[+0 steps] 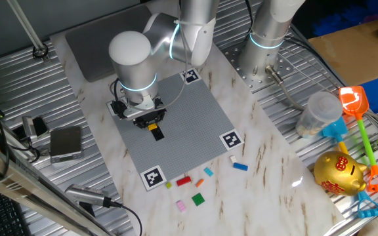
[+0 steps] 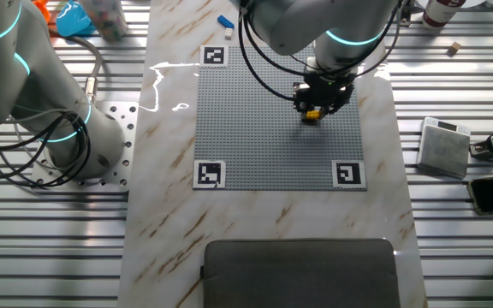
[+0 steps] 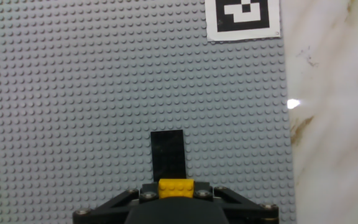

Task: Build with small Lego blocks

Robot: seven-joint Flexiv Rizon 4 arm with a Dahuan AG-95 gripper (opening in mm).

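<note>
Lego blocks concern us here: our gripper point(image 3: 176, 191) pinches a yellow block point(image 3: 176, 187) over the grey plate point(image 3: 73, 93). Just ahead, we see a black block point(image 3: 168, 153) lying on the studs.

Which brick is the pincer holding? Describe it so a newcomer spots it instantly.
Start at the large grey studded baseplate with black-and-white markers at its corners. Above it, toward one edge, hangs the arm's pincer. Clamped in its tip is a small yellow Lego brick, right beside a flat black brick on the plate; the other loose bricks lie off the plate on the marble.
</note>
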